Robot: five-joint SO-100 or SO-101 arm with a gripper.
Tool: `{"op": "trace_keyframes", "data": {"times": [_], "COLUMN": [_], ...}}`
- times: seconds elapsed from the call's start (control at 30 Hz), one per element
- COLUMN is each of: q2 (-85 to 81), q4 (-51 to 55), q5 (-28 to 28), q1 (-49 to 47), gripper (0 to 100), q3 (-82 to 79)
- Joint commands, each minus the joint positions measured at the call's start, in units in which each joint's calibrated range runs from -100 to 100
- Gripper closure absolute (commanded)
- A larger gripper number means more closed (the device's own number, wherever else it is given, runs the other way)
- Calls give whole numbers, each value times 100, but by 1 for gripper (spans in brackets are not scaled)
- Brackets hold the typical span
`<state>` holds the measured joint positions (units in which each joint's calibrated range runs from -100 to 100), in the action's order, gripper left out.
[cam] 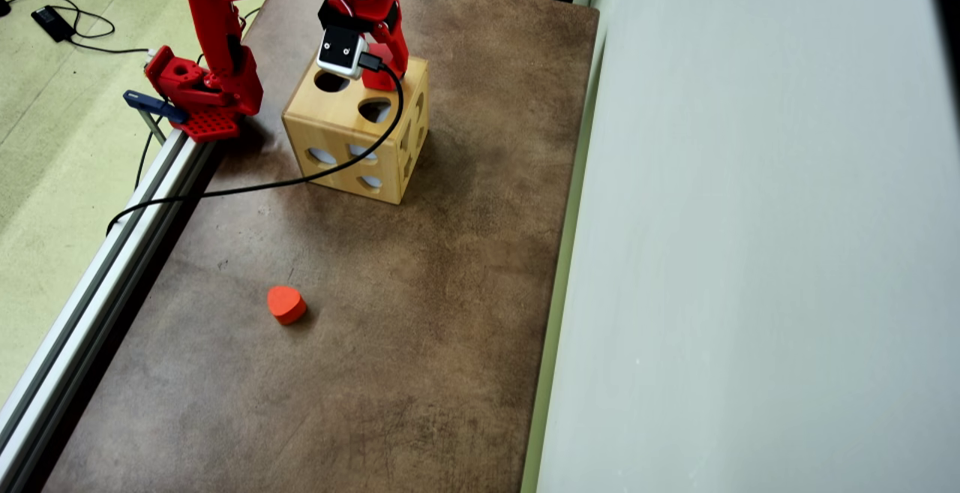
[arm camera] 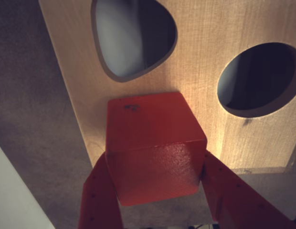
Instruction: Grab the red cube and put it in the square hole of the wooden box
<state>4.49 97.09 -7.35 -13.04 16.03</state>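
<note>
In the wrist view the gripper [arm camera: 155,174] is closed on the red cube [arm camera: 155,148], one finger pressed to each side. The cube sits just over the top face of the wooden box [arm camera: 205,90], beside a rounded cutout and a circular hole. In the overhead view the box [cam: 352,144] stands on the brown tabletop [cam: 375,328], and an orange-red rounded-triangle block [cam: 286,304] lies well apart.

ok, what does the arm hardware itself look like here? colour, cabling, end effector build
The arm is red printed plastic with black parts, clamped to the table edge by a red base. A white camera module with a black face sits at the wrist, and a black cable runs off it. The end effector has two thick red fingers with small dotted holes.
</note>
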Motion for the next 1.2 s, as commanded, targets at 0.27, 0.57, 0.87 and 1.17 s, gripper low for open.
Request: {"op": "trace_keyframes", "data": {"times": [0.27, 0.57, 0.87, 1.17], "q2": [-37, -105, -173, -513], "q4": [-55, 25, 33, 33], "q5": [-215, -166, -156, -156], "q1": [-300, -219, -211, -204], "gripper": [97, 97, 97, 97], "q3": [544, 526, 526, 508]}}
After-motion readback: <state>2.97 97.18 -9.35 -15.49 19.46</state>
